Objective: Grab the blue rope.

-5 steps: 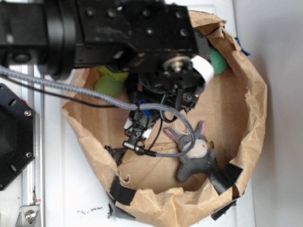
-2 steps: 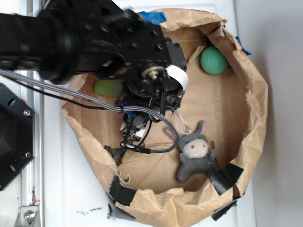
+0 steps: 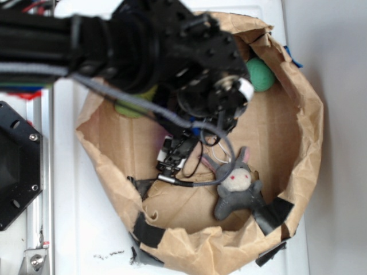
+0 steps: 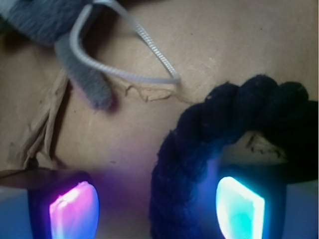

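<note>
Blue rope, thick, dark and twisted, curves in an arch across the right half of the wrist view, lying on the brown paper floor. One limb of it drops straight down between the two fingertips, nearer the right one. The gripper sits low over the paper with its fingers spread wide: a pink-lit pad at lower left, a cyan-lit pad at lower right, a broad gap between them. The rope's inner strand lies just beside the cyan pad; whether it touches cannot be told. Nothing is pinched.

Further out in the wrist view, a white cord loop lies on the paper above the rope, apart from it. A grey plush limb pokes in from the upper left, just under that cord.

Out to the exterior view now. The black arm reaches in from the left and hangs over the middle of a crumpled brown paper bag opened into a bowl. The arm hides the rope here. A grey plush bunny lies on the bag's floor, lower right of the gripper. A green ball rests near the upper right wall. A yellow-green ball peeks out under the arm at left. Black tape patches hold the bag's lower rim.
</note>
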Robot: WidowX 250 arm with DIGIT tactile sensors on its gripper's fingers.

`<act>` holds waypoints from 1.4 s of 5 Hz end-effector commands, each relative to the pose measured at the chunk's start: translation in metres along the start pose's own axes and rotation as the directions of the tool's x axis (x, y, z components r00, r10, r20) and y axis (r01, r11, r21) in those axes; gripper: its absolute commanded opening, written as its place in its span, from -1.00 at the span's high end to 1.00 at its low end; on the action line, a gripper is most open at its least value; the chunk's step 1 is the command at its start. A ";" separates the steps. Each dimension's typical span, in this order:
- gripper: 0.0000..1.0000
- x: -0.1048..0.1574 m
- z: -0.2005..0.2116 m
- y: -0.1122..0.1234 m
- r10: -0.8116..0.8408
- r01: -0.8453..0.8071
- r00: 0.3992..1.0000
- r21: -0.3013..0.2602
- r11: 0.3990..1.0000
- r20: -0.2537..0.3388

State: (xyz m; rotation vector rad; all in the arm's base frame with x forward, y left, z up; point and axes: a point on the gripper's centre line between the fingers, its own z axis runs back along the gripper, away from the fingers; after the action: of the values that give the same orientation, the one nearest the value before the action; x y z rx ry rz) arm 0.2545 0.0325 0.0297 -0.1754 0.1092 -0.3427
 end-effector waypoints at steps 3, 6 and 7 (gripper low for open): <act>-1.00 0.011 0.000 0.002 0.009 -0.009 1.000 0.015 1.000 0.001; 1.00 0.011 -0.004 0.002 0.038 -0.038 0.999 -0.003 0.999 0.006; 1.00 0.011 -0.003 0.003 0.045 -0.045 0.999 -0.008 0.999 0.012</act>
State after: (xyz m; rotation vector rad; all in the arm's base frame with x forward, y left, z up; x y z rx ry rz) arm 0.2632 0.0335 0.0211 -0.1791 0.1255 -0.2922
